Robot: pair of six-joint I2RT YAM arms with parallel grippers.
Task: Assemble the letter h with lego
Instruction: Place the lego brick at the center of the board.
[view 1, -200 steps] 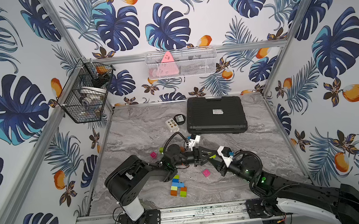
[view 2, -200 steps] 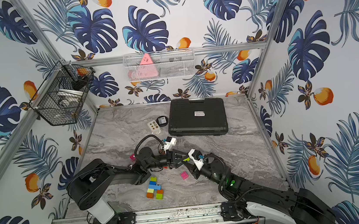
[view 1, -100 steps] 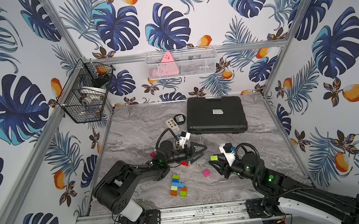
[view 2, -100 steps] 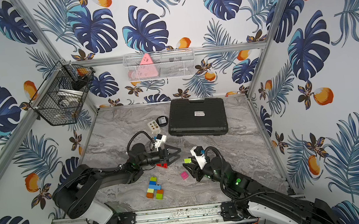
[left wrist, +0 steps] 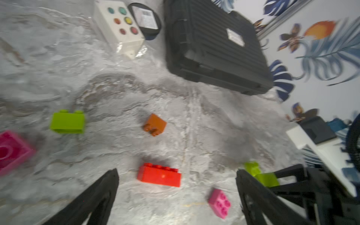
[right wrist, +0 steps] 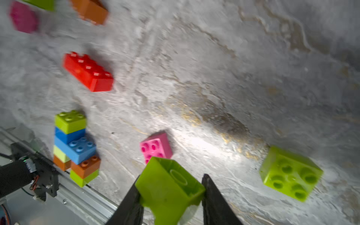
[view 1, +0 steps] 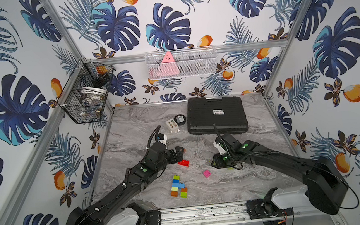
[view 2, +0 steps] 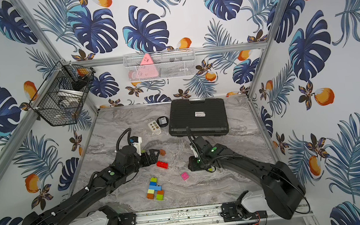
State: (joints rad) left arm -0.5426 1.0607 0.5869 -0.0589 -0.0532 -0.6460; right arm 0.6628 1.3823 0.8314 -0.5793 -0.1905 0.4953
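- Left claw [left wrist: 176, 172]: spread wide, nothing held; a second ago part-closed and nose to nose with the right claw at mid-table.
- Right claw [right wrist: 171, 176]: clamped on a lime green brick [right wrist: 169, 187], hollow underside toward the wrist camera; same narrow grip as a second ago.
- Now drawn well apart, left claw back toward its own side, right claw toward its side, both low over the marble table [view 1: 131, 132].
- Red brick [left wrist: 159, 175]: loose on the table just ahead of the open left fingers, studs up; barely seen in the top views a second ago.
- Part-built stack [view 1: 177, 186] of lime, blue, light blue and orange bricks: flat near the front rail, unmoved.
- Pink brick [view 1: 206, 173]: between stack and right claw, unmoved.
- Second lime brick [right wrist: 290, 173]: loose on the table near the right claw.
- Orange brick [left wrist: 154, 124]: on its side beyond the red one.
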